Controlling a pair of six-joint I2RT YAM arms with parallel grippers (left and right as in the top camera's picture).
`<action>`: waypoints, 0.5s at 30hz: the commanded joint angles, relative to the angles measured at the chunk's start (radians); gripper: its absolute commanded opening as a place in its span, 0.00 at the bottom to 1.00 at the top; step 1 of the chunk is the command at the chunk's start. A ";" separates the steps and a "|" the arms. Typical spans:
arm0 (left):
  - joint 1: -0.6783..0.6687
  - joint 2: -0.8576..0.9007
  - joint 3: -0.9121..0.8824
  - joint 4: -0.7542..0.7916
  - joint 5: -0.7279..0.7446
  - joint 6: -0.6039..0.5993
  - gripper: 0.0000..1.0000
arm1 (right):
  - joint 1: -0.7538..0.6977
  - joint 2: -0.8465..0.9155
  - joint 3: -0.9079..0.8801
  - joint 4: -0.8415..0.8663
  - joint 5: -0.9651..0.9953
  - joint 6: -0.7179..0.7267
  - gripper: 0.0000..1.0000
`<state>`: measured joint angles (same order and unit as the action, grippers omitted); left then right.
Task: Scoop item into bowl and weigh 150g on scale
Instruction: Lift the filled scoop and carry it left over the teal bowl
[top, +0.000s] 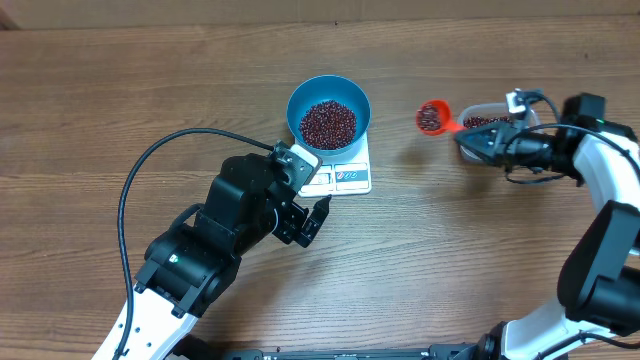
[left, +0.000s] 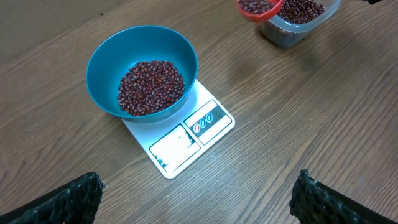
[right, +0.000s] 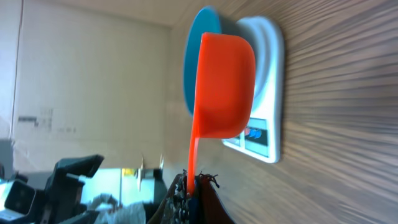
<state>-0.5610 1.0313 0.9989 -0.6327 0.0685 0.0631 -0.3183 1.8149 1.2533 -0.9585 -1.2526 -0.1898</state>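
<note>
You see small, oval, red-brown beans (left: 151, 87) heaped loosely in the blue bowl (left: 102, 56) on the white scale (left: 186, 140). More fill the orange scoop (top: 433, 118) that your right gripper (right: 189, 186) pinches; your left gripper (left: 196, 199) gapes wide, empty.

Blue bowl (top: 298, 104) of red-brown beans (top: 328, 122) sits upright on the white scale (top: 345, 177), whose display looks washed out, perhaps blank

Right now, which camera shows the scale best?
Left wrist: the scale sits close, display and buttons in clear view. Overhead shows it small, partly behind the left arm. Right wrist sees it sideways, partly behind the orange scoop.
</note>
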 joint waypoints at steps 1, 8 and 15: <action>0.005 -0.005 -0.008 0.001 0.010 0.023 0.99 | 0.061 -0.051 0.049 0.009 -0.033 0.031 0.04; 0.005 -0.005 -0.008 0.001 0.010 0.023 0.99 | 0.142 -0.051 0.060 0.069 -0.033 0.071 0.04; 0.005 -0.005 -0.008 0.001 0.010 0.023 0.99 | 0.220 -0.051 0.060 0.230 -0.032 0.201 0.04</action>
<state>-0.5610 1.0313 0.9989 -0.6327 0.0685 0.0631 -0.1318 1.7962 1.2839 -0.7723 -1.2591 -0.0669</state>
